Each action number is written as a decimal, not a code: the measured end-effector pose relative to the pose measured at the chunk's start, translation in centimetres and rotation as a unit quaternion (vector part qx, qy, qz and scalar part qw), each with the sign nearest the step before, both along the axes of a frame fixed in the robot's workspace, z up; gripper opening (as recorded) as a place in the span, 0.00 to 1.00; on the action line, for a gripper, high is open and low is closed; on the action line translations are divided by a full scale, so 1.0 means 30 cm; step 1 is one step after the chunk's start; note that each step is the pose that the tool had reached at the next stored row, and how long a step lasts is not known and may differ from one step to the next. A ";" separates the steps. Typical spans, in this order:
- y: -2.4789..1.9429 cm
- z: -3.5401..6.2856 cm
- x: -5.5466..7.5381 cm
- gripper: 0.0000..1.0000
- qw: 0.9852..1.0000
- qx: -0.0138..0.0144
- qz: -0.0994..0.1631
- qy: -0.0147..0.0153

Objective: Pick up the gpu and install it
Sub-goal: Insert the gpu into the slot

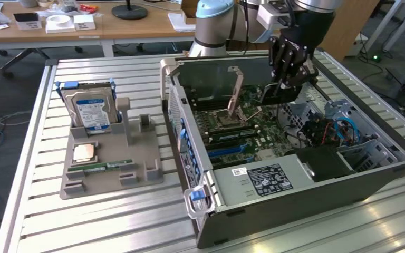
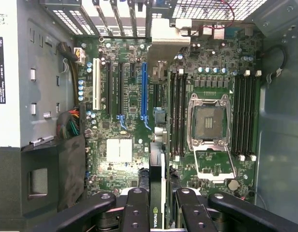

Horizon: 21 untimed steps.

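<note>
While gripping the gpu (image 2: pixel 157 164) edge-on with the tool (image 2: pixel 159 195) drawn narrow, holds it above the motherboard (image 2: pixel 103 130) inside the open case (image 1: pixel 315 195), near the blue slot (image 2: pixel 143 92). Likely light, stiff, fragile: best pinched by board edges, off the contacts.
</note>
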State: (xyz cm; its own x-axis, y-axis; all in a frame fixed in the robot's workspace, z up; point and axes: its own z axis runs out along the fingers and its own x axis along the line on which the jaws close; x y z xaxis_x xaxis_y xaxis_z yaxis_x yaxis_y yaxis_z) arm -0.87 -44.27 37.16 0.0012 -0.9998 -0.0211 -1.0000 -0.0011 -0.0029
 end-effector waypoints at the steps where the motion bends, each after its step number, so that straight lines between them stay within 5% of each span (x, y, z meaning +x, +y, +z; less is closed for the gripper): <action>1: 0.000 -0.003 0.000 0.26 1.000 0.000 0.000 0.000; 13: 0.000 -0.049 0.000 0.26 1.000 0.000 0.000 0.000; 21: 0.000 -0.052 0.000 0.26 1.000 0.000 0.000 0.000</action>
